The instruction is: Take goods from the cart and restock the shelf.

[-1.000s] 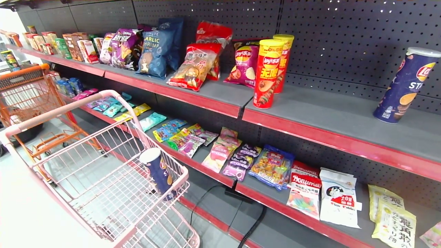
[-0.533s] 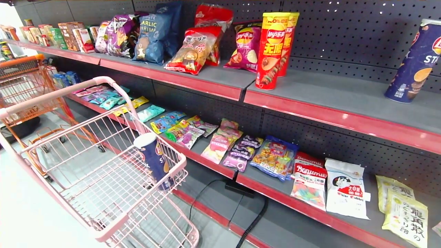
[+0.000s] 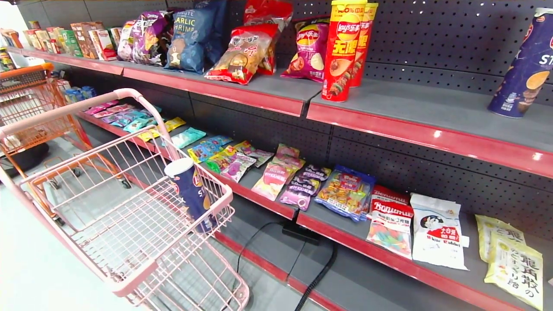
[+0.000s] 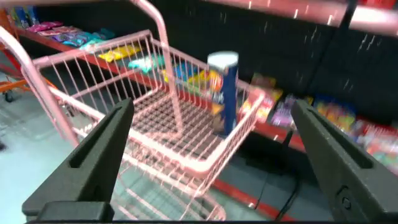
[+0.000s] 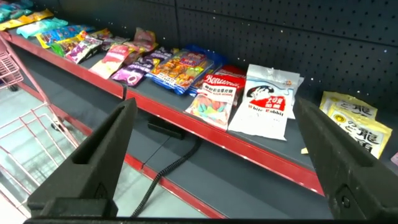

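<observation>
A pink wire cart [image 3: 86,106] stands left of the shelf. One dark blue chip can [image 3: 192,194] stands upright in its front corner. A matching blue can [image 3: 525,69] stands on the upper shelf [image 3: 389,108] at the far right, and two red chip cans [image 3: 343,47] stand mid-shelf. My left gripper [image 4: 212,109] hangs open above and short of the cart [image 4: 205,165], its fingers wide, with the blue can [image 4: 224,93] farther off between them. My right gripper [image 5: 214,106] is open and holds nothing, facing the lower shelf [image 5: 205,146].
Chip bags [image 3: 242,52] and boxes line the upper shelf's left part. Candy packs [image 3: 345,194] and white bags [image 3: 436,231] cover the lower shelf. A black cable [image 3: 315,276] lies on the bottom board. An orange cart [image 3: 26,99] stands behind the pink one.
The head camera has tilted down and shifted, so the whole picture has slid upward. The blue can, the cart and the shelf goods keep their places.
</observation>
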Robot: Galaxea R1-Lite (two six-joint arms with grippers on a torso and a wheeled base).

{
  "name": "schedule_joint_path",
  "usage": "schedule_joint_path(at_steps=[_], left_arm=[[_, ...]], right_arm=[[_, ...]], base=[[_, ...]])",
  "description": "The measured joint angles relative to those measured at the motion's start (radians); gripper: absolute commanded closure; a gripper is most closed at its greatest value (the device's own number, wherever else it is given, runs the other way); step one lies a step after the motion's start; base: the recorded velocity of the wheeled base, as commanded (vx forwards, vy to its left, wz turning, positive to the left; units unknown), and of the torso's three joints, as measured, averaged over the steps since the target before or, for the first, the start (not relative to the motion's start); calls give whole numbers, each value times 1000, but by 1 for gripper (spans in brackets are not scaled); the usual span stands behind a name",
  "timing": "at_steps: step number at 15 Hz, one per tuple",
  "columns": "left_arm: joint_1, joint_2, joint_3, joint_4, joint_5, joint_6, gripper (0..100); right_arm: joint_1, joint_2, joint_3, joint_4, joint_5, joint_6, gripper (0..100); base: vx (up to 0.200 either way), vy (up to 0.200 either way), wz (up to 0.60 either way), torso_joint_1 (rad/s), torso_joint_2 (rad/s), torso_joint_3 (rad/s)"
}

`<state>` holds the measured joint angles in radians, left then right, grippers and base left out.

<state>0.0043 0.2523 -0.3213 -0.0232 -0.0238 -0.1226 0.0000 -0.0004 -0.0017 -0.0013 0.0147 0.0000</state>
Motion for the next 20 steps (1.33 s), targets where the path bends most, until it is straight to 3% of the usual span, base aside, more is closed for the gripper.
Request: schedule_joint_path(at_steps=[2, 4, 5, 6, 7, 9, 11, 14, 18, 20], left_arm=[[5, 232, -124, -84, 3, -20, 0], [16, 496, -173, -261, -21, -31, 0], [27, 615, -179, -347, -66, -31, 0], [48, 731, -178, -421, -150, -17, 0], [78, 827, -168, -469, -247, 24, 0], [154, 997, -136, -562, -416, 153, 0], [196, 1146, -108, -689, -501, 228, 0], [218, 1337, -93, -874, -567, 265, 0], [225, 1560, -110, -1046, -628, 311, 0], [221, 1677, -136, -1188, -660, 323, 0]], right_arm=[[0, 0, 1, 0, -2, -1, 0], [0, 0, 1, 0, -3, -1, 0], [0, 0, 1, 0, -3, -2, 0], [0, 0, 1, 0, -3, -1, 0], [0, 0, 1, 0, -3, -2, 0], [0, 0, 1, 0, -3, -2, 0], [0, 0, 1, 0, -3, -3, 0], [0, 0, 1, 0, -2, -3, 0], [0, 0, 1, 0, -3, -3, 0], [0, 0, 1, 0, -3, -3, 0]], base=[[0, 0, 0, 0, 0, 0], [0, 0, 0, 0, 0, 0], [0, 0, 0, 0, 0, 0], [0, 0, 0, 0, 0, 0], [0, 0, 0, 0, 0, 0], [0, 0, 0, 0, 0, 0], [0, 0, 0, 0, 0, 0], [0, 0, 0, 0, 0, 0], [0, 0, 0, 0, 0, 0], [0, 0, 0, 0, 0, 0]])
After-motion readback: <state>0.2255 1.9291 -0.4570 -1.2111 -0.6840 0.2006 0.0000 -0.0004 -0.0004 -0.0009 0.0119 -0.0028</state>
